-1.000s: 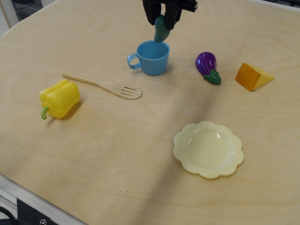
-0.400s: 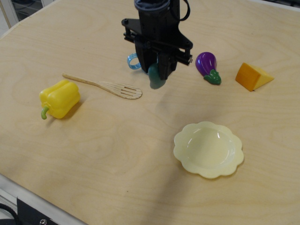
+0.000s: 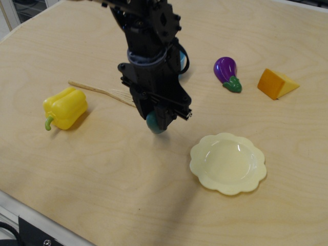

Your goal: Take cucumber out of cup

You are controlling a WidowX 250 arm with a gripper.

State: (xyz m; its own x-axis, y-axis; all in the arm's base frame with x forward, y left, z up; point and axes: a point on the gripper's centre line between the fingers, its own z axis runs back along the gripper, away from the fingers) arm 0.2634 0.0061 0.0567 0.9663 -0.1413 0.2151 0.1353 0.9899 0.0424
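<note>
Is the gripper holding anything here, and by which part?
Yes: the gripper holds the cucumber by its upper end; only the rounded lower tip shows below the fingers.

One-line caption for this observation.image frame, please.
Gripper holds the cucumber low over the table, left of the plate; the cup is mostly hidden behind the arm.

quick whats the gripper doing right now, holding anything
gripper: closed on the cucumber, held low over the table, left of the plate.

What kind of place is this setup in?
Probably a robot lab's test bench: a bare plywood table, plastic play food like the eggplant and yellow pepper, and a gripper holding a toy cucumber.
</note>
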